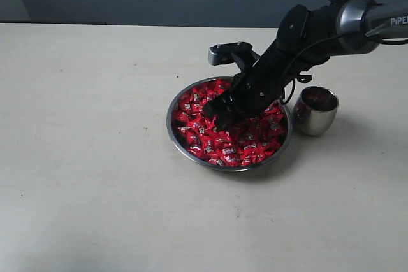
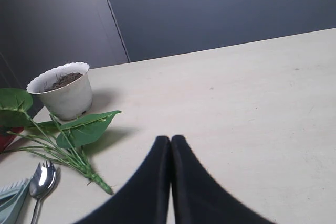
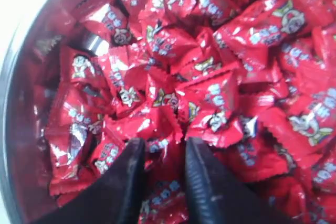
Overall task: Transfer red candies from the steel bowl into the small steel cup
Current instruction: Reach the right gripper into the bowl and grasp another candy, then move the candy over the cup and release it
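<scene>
The right gripper [image 1: 223,118] is dipping into the candies [image 1: 210,139] near the middle of the bowl [image 1: 171,119]. Its arm is slanting down from the upper right of the exterior view. In the right wrist view the right gripper [image 3: 165,163] is showing its two fingers [image 3: 202,187] a narrow gap apart, with red wrapper filling the gap. Whether they are pinching a candy, I cannot tell.

The left gripper [image 2: 170,148] is keeping its fingers pressed together, with nothing between them, over bare table [image 2: 262,103].

One bowl is sitting on the table [image 1: 83,157], heaped with candies too many to count, each lying at its own angle. One cup [image 1: 315,111] is standing upright, mouth up, just beside the bowl's right rim; whether they are touching is unclear.

The left wrist view is also taking in one white pot [image 2: 65,90] of soil, one leafy sprig [image 2: 84,129] lying flat, and one spoon [image 2: 42,179].
</scene>
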